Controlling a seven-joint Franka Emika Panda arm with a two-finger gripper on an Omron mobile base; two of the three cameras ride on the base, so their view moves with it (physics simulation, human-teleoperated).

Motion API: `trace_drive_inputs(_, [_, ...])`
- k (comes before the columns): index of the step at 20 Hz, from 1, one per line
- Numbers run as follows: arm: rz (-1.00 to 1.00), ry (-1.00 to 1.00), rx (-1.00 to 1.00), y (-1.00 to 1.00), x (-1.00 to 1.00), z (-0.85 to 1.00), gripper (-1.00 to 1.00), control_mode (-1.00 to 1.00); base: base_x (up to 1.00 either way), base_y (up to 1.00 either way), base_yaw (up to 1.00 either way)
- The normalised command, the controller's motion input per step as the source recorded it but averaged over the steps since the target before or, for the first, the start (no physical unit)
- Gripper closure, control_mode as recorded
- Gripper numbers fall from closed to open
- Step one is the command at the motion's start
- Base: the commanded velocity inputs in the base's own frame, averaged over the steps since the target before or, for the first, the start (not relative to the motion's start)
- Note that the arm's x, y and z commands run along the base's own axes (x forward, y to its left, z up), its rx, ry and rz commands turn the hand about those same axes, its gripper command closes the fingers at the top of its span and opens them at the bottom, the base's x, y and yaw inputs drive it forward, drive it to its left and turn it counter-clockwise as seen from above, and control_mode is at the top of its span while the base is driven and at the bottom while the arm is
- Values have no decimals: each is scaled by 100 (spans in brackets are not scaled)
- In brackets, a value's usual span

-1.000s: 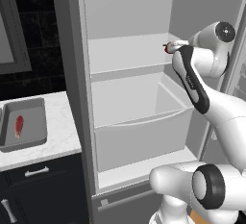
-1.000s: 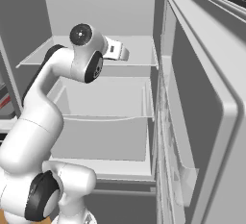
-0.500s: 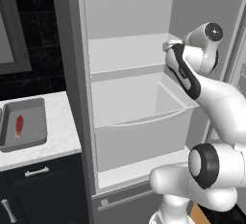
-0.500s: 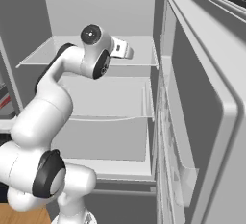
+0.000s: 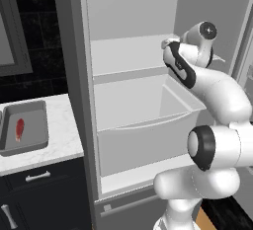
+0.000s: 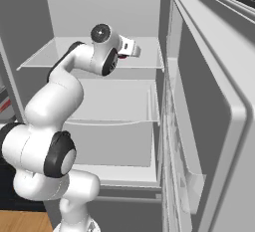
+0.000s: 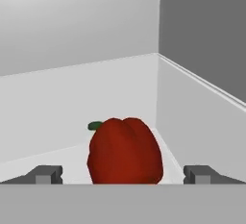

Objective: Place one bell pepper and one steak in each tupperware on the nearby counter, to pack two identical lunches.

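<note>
Pepper (image 7: 125, 151), red, 1 item: lies on fridge shelf (image 7: 72, 165), green stem pointing away, directly ahead of claw (image 7: 124, 175). Claw open wide, fingertips (image 7: 45, 175) flanking pepper, apart from it.

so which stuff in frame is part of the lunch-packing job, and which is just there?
Job:
- red bell pepper, between the open claw fingers
- steak in grey tupperware
- counter

Just there:
- fridge drawer
- open fridge door
</note>
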Motion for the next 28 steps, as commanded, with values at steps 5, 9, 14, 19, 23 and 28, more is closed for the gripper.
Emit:
trace_drive_inputs(5, [0, 2, 0, -4, 42, -10, -100, -100, 0, 0, 0])
trace_drive_inputs(9, [0, 4, 0, -5, 22, -24, -100, -100, 0, 0, 0])
trace_drive_inputs(14, [0, 7, -1, 0, 11, -38, -100, -100, 0, 0, 0])
trace_drive_inputs(19, [0, 8, -2, 0, 18, -43, 100, -100, 0, 0, 0])
trace_drive_inputs(23, [0, 2, -2, 0, 15, -49, 100, -100, 0, 0, 0])
trace_drive_inputs(28, [3, -1, -4, 4, -40, -42, 100, -100, 0, 0, 0])
